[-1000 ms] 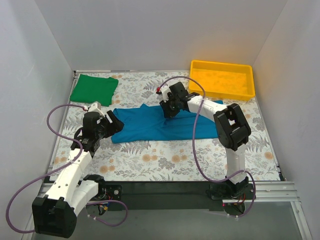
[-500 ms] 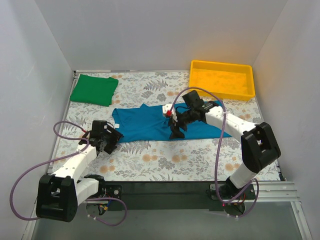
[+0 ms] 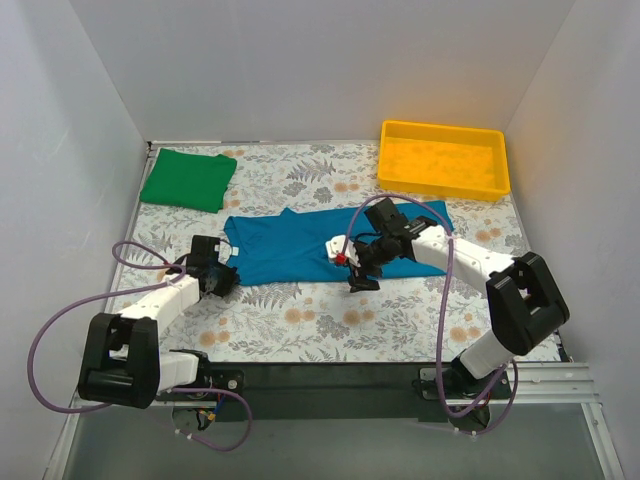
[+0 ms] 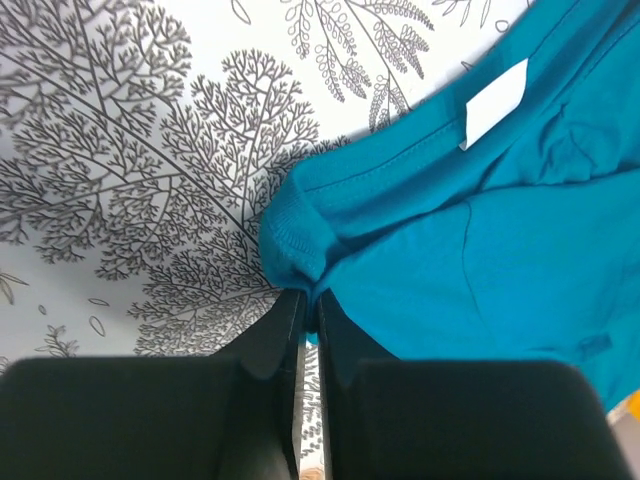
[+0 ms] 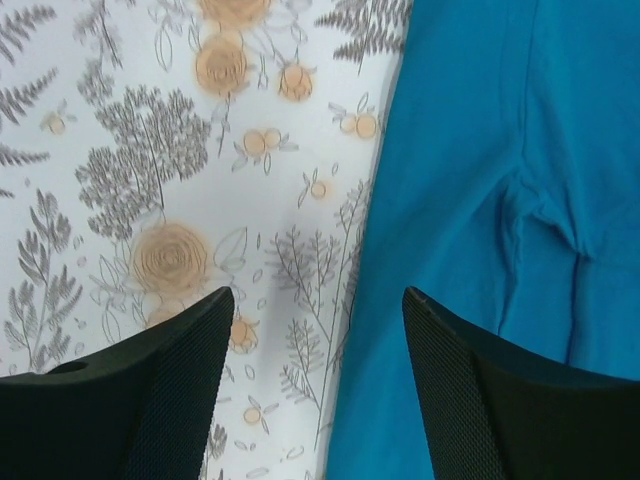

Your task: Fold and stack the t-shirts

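A teal-blue t-shirt (image 3: 300, 248) lies spread across the middle of the table. The bright green t-shirt (image 3: 188, 180) rests folded at the back left. My left gripper (image 3: 224, 280) is at the teal shirt's near-left corner. In the left wrist view the gripper (image 4: 308, 306) is shut on a bunched fold of the teal fabric (image 4: 480, 240), near its white label (image 4: 497, 103). My right gripper (image 3: 360, 282) hangs over the shirt's near edge. It (image 5: 318, 305) is open and straddles that edge, one finger over the tablecloth, the other over the teal cloth (image 5: 480, 170).
A yellow plastic tray (image 3: 443, 185) stands at the back right corner. The flowered tablecloth (image 3: 330, 320) covers the table between the shirt and the arm bases. White walls close in the left, back and right sides.
My left gripper came down to the teal shirt's near-left corner and shut on it. My right gripper crossed from the shirt's far side to its near edge and opened wider.
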Robot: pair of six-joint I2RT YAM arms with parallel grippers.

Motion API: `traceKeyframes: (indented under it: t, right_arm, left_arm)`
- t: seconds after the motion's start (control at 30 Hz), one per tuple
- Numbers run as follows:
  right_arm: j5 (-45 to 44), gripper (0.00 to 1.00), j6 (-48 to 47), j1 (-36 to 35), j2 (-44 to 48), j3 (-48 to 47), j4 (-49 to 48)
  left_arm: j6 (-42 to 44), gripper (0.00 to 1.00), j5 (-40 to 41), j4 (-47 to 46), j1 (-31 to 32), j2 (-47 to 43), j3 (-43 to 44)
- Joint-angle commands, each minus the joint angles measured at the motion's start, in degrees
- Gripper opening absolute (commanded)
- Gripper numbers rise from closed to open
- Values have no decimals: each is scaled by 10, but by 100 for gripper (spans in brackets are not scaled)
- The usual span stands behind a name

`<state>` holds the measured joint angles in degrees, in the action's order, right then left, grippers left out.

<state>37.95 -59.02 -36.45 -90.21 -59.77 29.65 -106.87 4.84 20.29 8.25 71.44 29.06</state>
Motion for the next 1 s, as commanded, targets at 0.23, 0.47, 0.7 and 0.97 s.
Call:
traceKeyframes:
  t: [0.23,0.47,0.7,0.97]
  right_arm:
    - [-161,63,-43,84,51,97,-32]
    - [-207,54,-49,103,52,150,-57]
    - [-252,15,-38,104,33,160,-58]
    - [-187,1,-98,103,115,200,49]
  left_arm:
    - [13,0,54,19,-3,-35,-5]
    - [20,0,46,15,-3,-34,-10]
    - [28,0,45,12,-3,-38,-13]
    - [33,0,45,4,-4,-35,-15]
